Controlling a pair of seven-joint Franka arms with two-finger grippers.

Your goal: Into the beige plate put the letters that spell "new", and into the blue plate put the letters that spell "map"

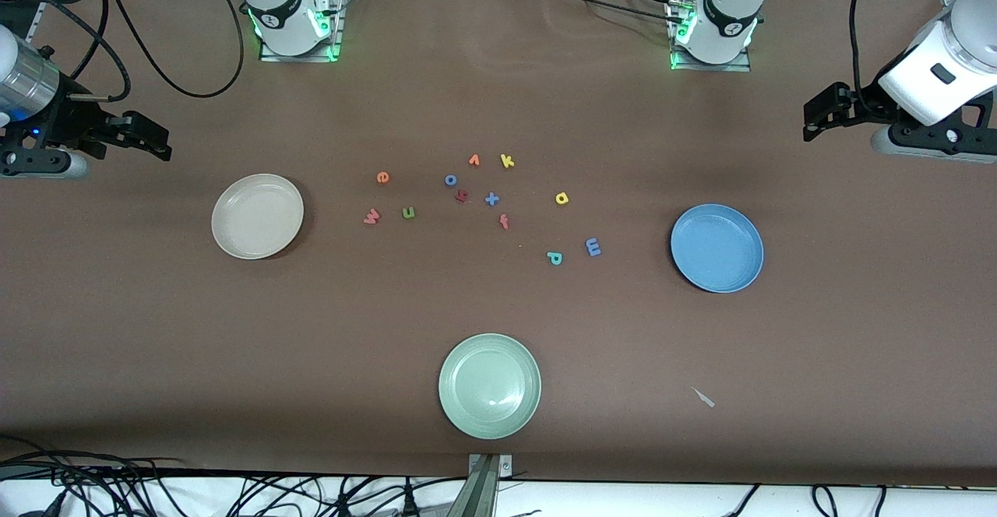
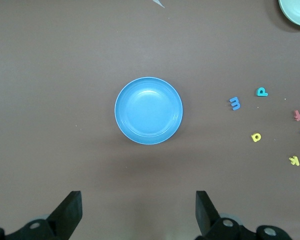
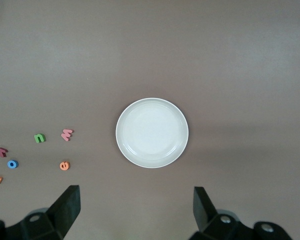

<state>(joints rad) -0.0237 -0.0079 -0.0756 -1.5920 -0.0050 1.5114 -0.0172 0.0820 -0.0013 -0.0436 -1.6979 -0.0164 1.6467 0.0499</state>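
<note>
Above the table's ends — left tool point(image 2: 137, 212) and right tool point(image 3: 135, 210), both wide open, nothing held.

Both grippers wide, parked high at table ends: left gripper point(image 1: 814, 116), right gripper point(image 1: 160, 141); letters untouched mid-table.
</note>
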